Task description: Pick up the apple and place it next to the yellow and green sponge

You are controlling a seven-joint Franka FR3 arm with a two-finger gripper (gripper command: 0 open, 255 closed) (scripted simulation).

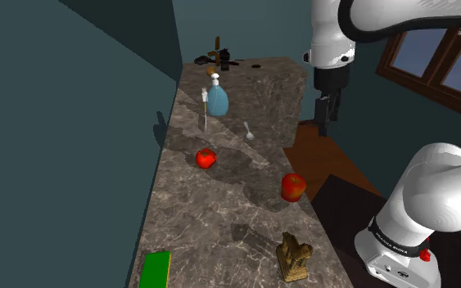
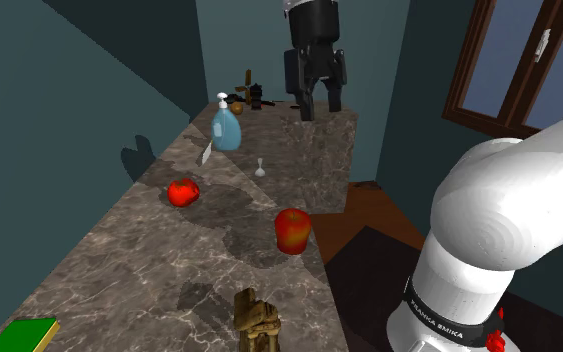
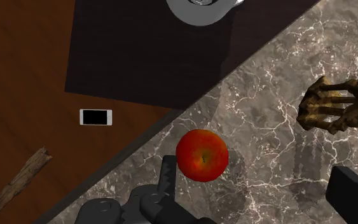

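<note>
Above the marble counter: open gripper, apple not held

High over the marble counter (image 1: 220, 221) the black gripper (image 2: 315, 98) is seen hanging, pointed down. Its two fingers (image 3: 166, 177) are spread wide apart and nothing is clasped between them. The apple (image 1: 293, 186), red with some yellow, is set on the counter close to the edge that lies toward the shoulder view's right, beside the stand (image 3: 139, 57). In the wrist view it is found far below the gripper, much nearer to one finger than to the other, and is touched by neither. The green sponge (image 1: 155, 270) with a yellow side is laid flat at the near end of the counter, by the wall (image 1: 56, 123), well apart from the apple. Between them, nearer the counter's edge, a golden-brown figurine (image 1: 294, 255) is placed. A second red fruit (image 1: 206, 158) is seen farther along the counter, and behind it a blue dispenser bottle (image 1: 217, 100) and a small spoon (image 1: 249, 130). On the wooden floor (image 3: 31, 76) a white-framed phone (image 3: 96, 117) is seen.
</note>
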